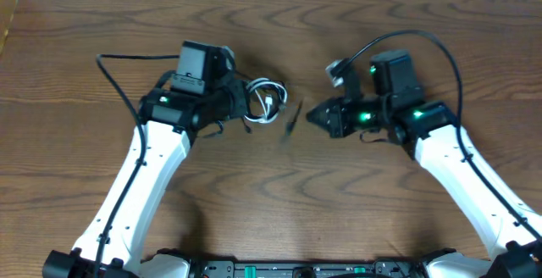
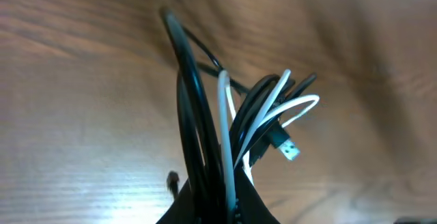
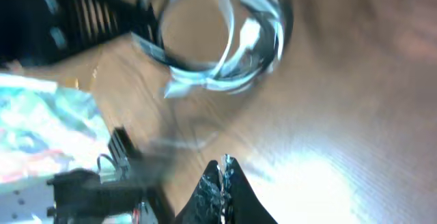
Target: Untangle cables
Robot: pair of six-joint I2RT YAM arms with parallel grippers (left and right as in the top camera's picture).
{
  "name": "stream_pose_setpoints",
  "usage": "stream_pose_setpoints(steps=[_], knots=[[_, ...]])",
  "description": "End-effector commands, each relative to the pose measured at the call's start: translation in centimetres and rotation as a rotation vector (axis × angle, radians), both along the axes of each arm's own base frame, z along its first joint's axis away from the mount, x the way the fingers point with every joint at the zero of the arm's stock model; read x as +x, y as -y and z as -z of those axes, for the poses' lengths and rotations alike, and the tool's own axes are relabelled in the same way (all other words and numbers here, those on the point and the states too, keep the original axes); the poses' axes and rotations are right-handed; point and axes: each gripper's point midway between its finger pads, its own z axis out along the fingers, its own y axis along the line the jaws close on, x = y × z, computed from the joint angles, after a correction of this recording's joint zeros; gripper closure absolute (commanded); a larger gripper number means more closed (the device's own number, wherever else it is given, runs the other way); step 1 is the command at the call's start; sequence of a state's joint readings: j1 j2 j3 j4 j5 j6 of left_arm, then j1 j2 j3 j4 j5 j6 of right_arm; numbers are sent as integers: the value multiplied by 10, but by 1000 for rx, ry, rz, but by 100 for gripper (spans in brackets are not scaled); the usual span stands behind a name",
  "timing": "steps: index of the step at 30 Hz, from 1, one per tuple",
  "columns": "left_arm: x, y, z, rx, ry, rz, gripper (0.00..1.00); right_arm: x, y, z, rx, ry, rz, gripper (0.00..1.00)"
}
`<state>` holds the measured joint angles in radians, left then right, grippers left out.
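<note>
From overhead, the left arm (image 1: 140, 172) stretches from the near left edge toward the far middle of the tabletop (image 1: 279, 202). Its left tool (image 1: 240, 104) meets the cables (image 1: 265, 100), a small coil of white and black cords. The right arm (image 1: 470, 172) bends in from the near right, and the right tool (image 1: 312, 115) points left, just beside a thin black strand (image 1: 292, 119).

In the left wrist view, the left tool (image 2: 218, 205) is clenched on the cables (image 2: 263, 115), which rise from it. A plug (image 2: 290, 149) dangles at the right.

The right wrist view is blurred. The right tool (image 3: 222, 176) has its tips pressed together, with the cables (image 3: 218, 46) coiled beyond it.
</note>
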<state>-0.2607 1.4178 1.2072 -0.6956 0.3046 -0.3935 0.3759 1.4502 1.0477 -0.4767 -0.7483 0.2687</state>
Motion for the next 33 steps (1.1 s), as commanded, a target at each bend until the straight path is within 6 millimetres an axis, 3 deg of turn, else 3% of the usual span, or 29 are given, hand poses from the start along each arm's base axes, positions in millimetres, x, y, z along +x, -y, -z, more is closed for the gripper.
stream_pose_setpoints(steps=[1,7,12,15,19,22,26,33], knots=[[11,0,-11,-53,36,-13,92,-7,-10,10,-112,56,-15,99],[10,18,-22,-158,50,52,93,-4,-12,22,-236,105,49,99],[-5,22,-17,-162,5,117,93,12,-15,11,-207,170,85,96],[-11,21,-13,-107,27,206,93,19,-17,-1,-161,211,80,87],[-18,23,-9,-7,108,408,93,28,-9,-26,-84,298,45,62],[-27,37,-14,-12,190,588,93,32,2,-38,-50,358,11,47],[-40,56,-26,-75,294,783,93,36,18,-45,-1,381,-21,36],[-54,73,-38,-159,380,927,93,19,27,-69,179,426,-176,28]])
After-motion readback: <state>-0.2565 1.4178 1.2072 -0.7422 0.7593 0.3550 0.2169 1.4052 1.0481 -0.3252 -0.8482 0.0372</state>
